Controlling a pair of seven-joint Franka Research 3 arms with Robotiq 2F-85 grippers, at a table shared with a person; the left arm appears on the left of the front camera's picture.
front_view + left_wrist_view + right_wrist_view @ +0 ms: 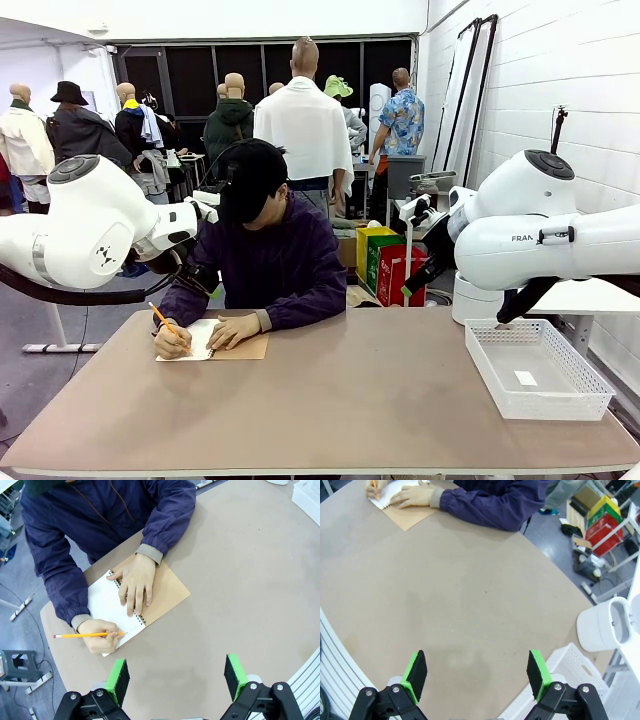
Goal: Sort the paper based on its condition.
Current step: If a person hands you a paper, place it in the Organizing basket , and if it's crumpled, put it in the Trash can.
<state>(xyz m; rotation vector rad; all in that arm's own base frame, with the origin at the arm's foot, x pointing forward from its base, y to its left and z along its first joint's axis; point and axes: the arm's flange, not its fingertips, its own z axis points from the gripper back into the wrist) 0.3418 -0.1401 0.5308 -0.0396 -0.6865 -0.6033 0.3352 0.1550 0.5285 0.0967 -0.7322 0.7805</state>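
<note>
Left gripper [175, 660] hovers — jaws wide

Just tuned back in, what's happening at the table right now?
The person is writing with a pencil on the open spiral notebook, the other hand pressing it flat. The left gripper and the right gripper both hang open above the table, holding nothing. The white mesh basket sits at the robot's right side of the table.
</note>
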